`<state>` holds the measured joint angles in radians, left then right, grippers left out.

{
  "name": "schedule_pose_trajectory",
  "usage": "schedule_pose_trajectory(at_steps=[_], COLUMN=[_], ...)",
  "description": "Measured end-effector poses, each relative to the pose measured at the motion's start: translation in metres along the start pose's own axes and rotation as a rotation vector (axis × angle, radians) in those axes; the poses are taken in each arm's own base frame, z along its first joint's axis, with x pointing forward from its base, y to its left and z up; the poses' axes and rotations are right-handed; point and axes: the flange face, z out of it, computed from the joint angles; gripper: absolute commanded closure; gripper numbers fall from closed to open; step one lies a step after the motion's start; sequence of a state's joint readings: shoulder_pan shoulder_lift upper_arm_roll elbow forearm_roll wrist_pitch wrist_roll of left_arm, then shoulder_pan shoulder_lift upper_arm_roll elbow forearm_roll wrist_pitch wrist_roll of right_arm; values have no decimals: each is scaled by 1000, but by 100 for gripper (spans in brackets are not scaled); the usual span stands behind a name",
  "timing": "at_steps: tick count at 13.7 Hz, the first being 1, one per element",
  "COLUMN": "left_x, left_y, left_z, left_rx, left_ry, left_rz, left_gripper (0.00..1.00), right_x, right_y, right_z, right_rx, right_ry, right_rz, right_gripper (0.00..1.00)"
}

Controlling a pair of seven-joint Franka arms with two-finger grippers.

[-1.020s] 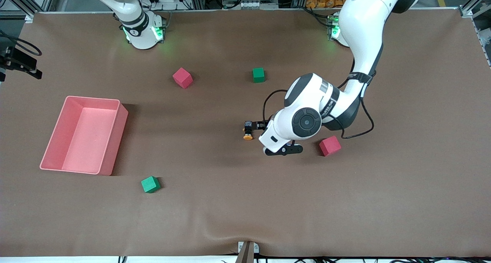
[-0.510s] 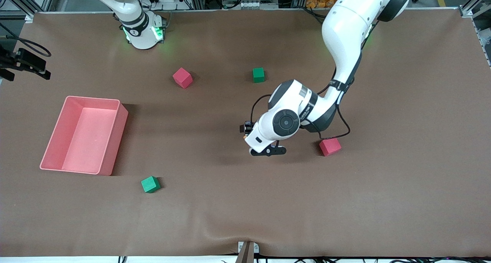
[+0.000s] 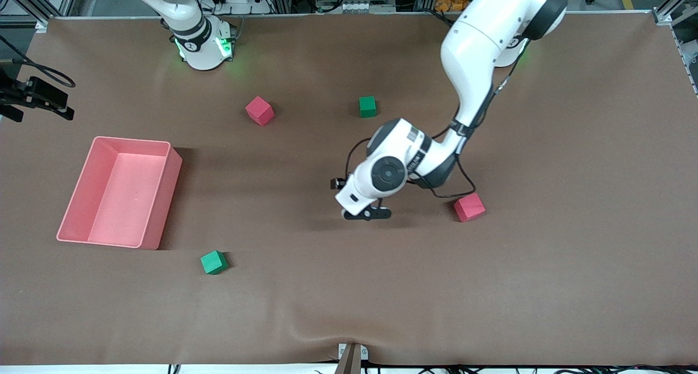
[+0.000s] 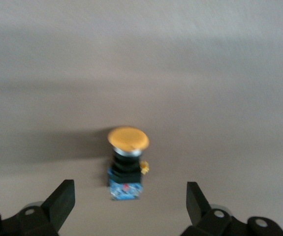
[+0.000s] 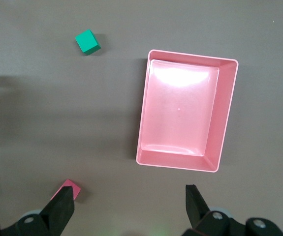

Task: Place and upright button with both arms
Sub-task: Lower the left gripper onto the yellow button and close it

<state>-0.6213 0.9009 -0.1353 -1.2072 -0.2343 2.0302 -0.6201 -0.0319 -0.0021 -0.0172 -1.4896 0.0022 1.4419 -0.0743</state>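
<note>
So we've got the left gripper (image 4: 127, 206) hanging low over the middle of the table with its jaws spread wide and nothing between them, not touching anything. In the left wrist view the button (image 4: 127, 160) lies on its side just ahead of the open fingers (image 4: 62, 199), roughly centred on the gap: smooth round orange cap, a silvery ring under it, a short black body, and a blue end with a bit of red on it, plus a small yellow nub sticking out of the side. From the front view we can't see the button at all, the left arm's white wrist covers that spot. The surface under it is a matte brown table (image 3: 327, 297) cover with a soft ripple along the edge nearest the camera. Closest to the left gripper is a green cube, up toward the bases, blocky and foam-looking. Farther out are a red cube toward the left arm's end of the table and another red cube (image 3: 259, 110) up toward the bases, and a second green cube (image 3: 213, 262) nearer the camera. The right gripper (image 5: 129, 209) waits up high, also wide open and empty, over the stretch between the right arm's base and the pink bin (image 5: 185, 115), a glossy plastic rectangular tub with rounded corners sitting well apart from the left gripper at the right arm's end.
</note>
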Motion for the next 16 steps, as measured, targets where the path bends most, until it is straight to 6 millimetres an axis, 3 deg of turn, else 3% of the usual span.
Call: schedule_pose_trajectory(at_steps=[5, 16], left_x=[-20, -14], left_y=[16, 4], left_z=[17, 45], left_rx=[132, 152], left_ry=[56, 16], left_rz=[107, 84], left_gripper=[0, 4], right_x=[-1, -2], right_y=[3, 5], right_z=[3, 4], right_rx=[1, 2], right_ry=[-11, -23], right_rz=[6, 10], right_gripper=[0, 0])
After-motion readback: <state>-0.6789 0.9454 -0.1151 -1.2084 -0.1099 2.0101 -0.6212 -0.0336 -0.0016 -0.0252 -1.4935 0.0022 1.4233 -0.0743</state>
